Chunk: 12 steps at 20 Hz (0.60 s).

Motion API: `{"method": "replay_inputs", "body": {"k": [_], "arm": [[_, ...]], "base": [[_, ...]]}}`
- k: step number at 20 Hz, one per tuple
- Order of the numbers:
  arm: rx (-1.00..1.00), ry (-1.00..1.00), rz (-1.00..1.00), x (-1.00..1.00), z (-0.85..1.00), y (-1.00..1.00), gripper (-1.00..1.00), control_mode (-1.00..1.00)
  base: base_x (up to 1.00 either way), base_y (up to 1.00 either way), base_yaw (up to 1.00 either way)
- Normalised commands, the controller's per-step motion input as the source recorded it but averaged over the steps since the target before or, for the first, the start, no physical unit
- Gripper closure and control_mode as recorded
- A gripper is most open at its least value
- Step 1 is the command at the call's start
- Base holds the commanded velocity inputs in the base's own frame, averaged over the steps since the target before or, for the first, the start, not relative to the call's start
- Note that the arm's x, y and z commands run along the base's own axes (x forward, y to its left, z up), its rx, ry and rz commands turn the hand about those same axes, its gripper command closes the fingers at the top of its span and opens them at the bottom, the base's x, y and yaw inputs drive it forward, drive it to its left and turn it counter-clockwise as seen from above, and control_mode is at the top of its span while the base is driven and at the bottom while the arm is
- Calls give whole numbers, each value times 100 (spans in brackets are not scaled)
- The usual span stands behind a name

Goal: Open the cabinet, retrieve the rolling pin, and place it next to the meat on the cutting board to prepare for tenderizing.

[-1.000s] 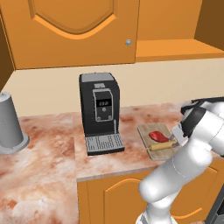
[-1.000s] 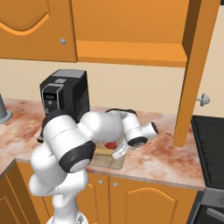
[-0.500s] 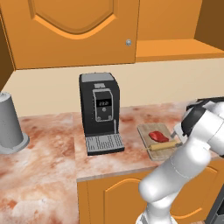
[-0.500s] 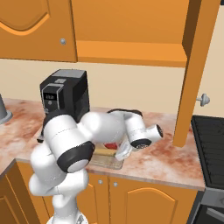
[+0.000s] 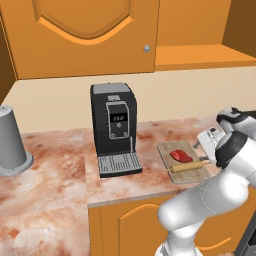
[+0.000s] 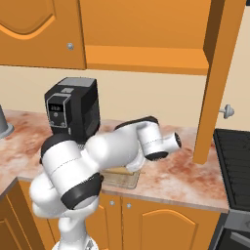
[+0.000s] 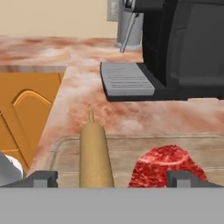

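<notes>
The rolling pin (image 7: pixel 95 157) lies on the cutting board (image 7: pixel 131 146), beside the red meat (image 7: pixel 168 168) and apart from it. My gripper (image 7: pixel 113 180) is open, one fingertip on either side of the pin, holding nothing. From the left base view, the rolling pin (image 5: pixel 190 166) lies along the near edge of the cutting board (image 5: pixel 167 150), with the meat (image 5: pixel 181 156) just behind it and the gripper (image 5: pixel 204 148) at the board's right end. The cabinet door (image 6: pixel 215 73) stands swung open. My arm hides most of the cutting board (image 6: pixel 122 178) in the right base view.
A black coffee machine (image 5: pixel 114 125) stands left of the board, its drip tray (image 7: pixel 127 81) close to the pin's far end. A grey canister (image 5: pixel 11 142) sits far left. A stove (image 6: pixel 234 161) lies to the right. The twin door (image 5: pixel 85 35) is closed.
The gripper's jaws have spread wide and let go of the rolling pin, which now rests on the board. The hand has drawn back slightly to the right.
</notes>
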Motion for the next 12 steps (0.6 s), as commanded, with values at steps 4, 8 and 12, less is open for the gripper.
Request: {"method": "replay_inputs", "body": {"k": [4, 8, 12], "arm": [[0, -11, 0, -5, 44, 46, -100, -100], [0, -9, 0, -14, 44, 52, -100, -100], [0, -8, 0, -19, 47, 53, -100, -100]], "base": [[0, 0, 0], [0, 0, 0], [0, 0, 0]]}}
